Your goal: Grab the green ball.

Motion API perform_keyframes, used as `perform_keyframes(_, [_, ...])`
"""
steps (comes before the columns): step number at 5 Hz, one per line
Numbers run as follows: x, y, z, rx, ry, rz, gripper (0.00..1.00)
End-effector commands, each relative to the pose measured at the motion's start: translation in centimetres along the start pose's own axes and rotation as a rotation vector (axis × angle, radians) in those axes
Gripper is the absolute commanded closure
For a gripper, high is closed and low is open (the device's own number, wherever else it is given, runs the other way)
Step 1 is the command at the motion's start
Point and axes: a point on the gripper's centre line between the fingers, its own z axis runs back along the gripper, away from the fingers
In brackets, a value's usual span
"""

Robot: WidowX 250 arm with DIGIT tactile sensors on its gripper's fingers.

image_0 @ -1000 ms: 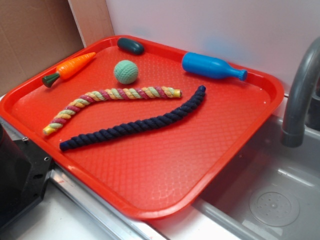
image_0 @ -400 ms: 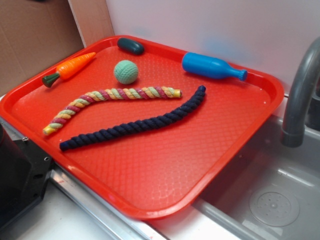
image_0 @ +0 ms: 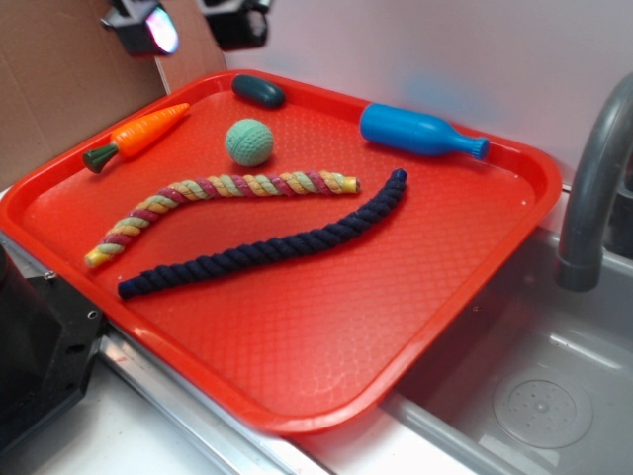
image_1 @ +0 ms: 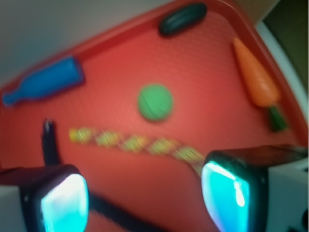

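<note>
The green ball (image_0: 249,142) is a small pale mint knitted ball lying on the red tray (image_0: 415,287), toward its far left part. In the wrist view it (image_1: 155,102) sits in the middle, blurred. My gripper (image_0: 191,24) is just inside the top edge of the exterior view, high above the tray's far left corner and well above the ball. In the wrist view the gripper (image_1: 147,198) is open and empty, its two glowing cyan pads wide apart, with the ball ahead of them.
On the tray lie a dark green capsule toy (image_0: 258,91), an orange carrot (image_0: 138,134), a blue bottle (image_0: 420,132), a multicoloured rope (image_0: 218,203) and a dark navy rope (image_0: 277,245). A grey tap (image_0: 593,188) and sink (image_0: 534,396) are at the right.
My gripper has come into the top left of the exterior view; it was out of sight before. Nothing on the tray has moved.
</note>
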Motion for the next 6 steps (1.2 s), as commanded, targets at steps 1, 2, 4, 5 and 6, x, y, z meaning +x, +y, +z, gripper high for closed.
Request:
perform_keyframes(1, [3.6,2.7,-4.8,0.032,0.056,0.015,0.00])
perform_keyframes(2, [2.8,4.1,-6.7,0.061,0.119,-0.025,0.00])
perform_keyframes(4, [0.6,3.3,-9.1,0.070,0.086,-0.091,1.00])
perform_keyframes(5, [1.0,3.3,-9.1,0.071,0.081,-0.088,1.00])
perform_keyframes(6, [0.4,2.6,-5.9,0.042,0.103,-0.187,1.00])
